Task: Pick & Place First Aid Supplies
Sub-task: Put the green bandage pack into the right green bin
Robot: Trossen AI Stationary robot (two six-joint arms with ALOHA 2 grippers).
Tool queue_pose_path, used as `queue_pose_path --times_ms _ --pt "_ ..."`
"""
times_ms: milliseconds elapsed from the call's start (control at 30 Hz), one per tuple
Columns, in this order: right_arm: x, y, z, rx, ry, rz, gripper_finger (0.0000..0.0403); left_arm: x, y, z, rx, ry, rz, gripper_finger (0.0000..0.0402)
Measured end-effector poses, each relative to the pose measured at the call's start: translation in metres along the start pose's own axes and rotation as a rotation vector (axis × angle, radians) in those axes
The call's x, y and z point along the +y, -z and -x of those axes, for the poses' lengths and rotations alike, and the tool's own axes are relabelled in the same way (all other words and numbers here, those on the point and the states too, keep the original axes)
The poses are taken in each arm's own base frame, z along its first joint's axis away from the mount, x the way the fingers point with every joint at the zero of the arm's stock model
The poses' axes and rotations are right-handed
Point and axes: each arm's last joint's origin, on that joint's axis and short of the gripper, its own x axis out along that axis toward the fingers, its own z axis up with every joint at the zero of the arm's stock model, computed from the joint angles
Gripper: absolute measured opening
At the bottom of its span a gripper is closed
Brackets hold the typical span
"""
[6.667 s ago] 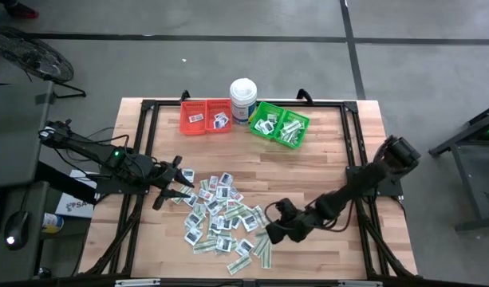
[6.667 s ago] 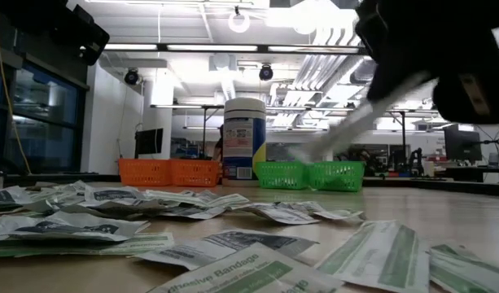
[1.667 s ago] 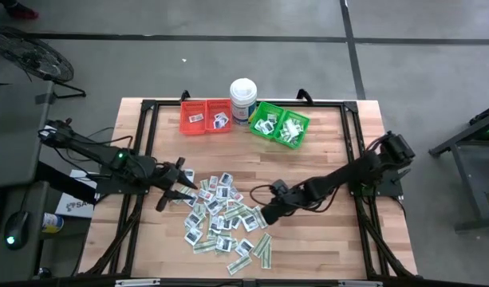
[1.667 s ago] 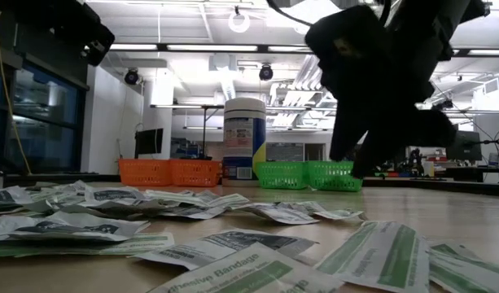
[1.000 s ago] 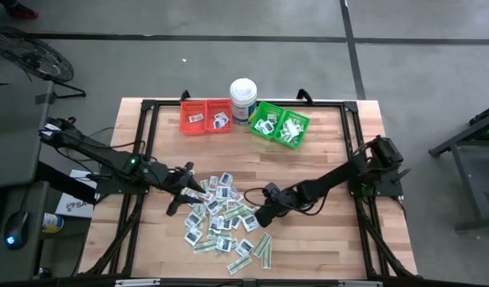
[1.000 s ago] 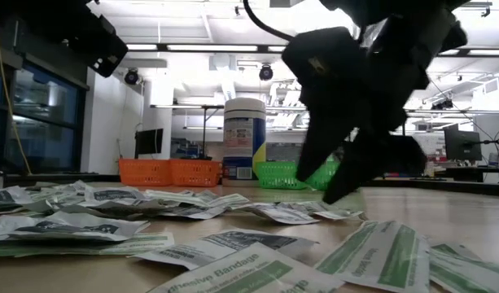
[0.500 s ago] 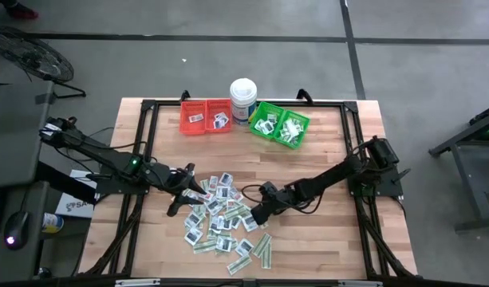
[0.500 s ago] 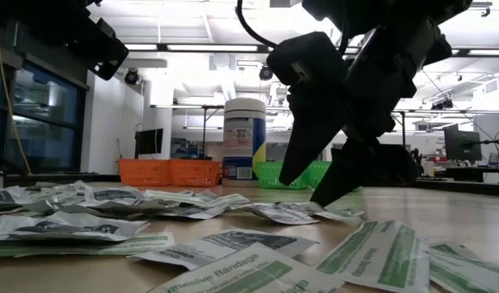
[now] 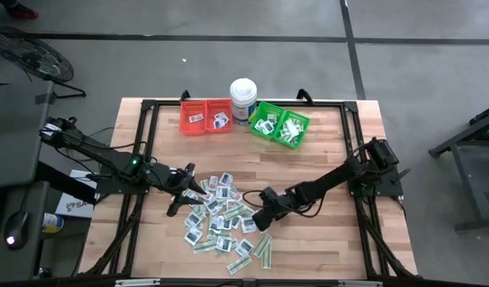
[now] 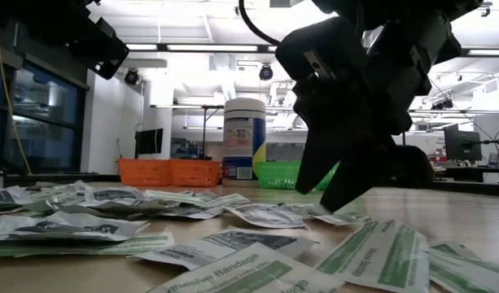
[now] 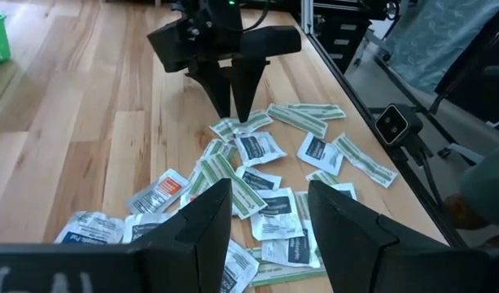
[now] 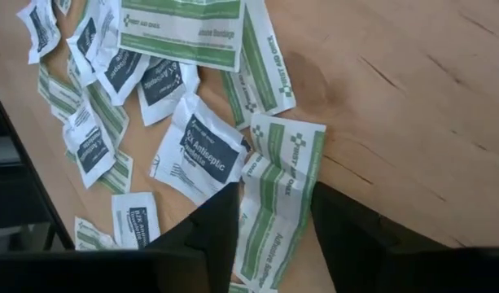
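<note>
The first aid supplies [image 9: 220, 215] lie in a loose pile on the wooden table: square white packets and green-and-white strips. My right gripper [image 12: 273, 236] stands at the pile's right edge, tips down at the table. Its open fingers straddle one green-and-white strip [image 12: 283, 183], which also shows in the left wrist view [image 11: 242, 124]. My left gripper [image 9: 183, 194] hovers open above the pile's left edge with nothing between its fingers [image 11: 202, 232]. My right gripper comes slanting down from the table's right side, its two fingers [image 12: 212, 224] standing at the long edges of the green-and-white strip [image 12: 269, 220], across it. I cannot tell whether they touch it. The strip lies on the table, slightly creased.
At the table's far edge stand a red bin [image 9: 206, 117], a tall white tub [image 9: 242, 100] and a green bin [image 9: 280, 125], both bins holding some packets. Bare wood lies between the bins and the pile, and to the right of my right gripper.
My right gripper's fingers have spread apart around the green-and-white strip, as the low view shows, while staying at the pile's right edge.
</note>
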Motion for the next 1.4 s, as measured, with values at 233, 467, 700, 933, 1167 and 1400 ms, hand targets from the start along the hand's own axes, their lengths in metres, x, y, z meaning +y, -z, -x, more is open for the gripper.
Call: queue_pose_path --times_ms 233,467,700,933,1167,1400 --pt "-0.003 0.0 0.0 -0.008 0.031 -0.019 0.0069 0.0 0.0 0.0 0.0 0.0 -0.005 0.0162" --pt "-0.003 0.0 0.0 -0.01 0.034 -0.038 0.001 0.0 0.0 0.0 0.0 0.0 -0.005 0.0162" --pt "-0.002 0.0 0.0 -0.006 0.026 -0.053 0.0001 0.0 0.0 0.0 0.0 0.0 -0.005 0.0162" --pt "0.008 -0.004 0.016 -0.044 -0.02 -0.053 0.0 -0.001 0.0 0.0 0.004 0.018 -0.005 0.0162" --pt "0.016 -0.01 0.047 -0.114 -0.028 -0.04 0.0 -0.001 0.0 0.0 0.001 0.021 -0.005 0.0162" --pt "0.013 -0.016 0.086 -0.195 0.057 -0.036 0.0 -0.001 -0.001 0.0 -0.003 0.025 -0.004 0.0162"
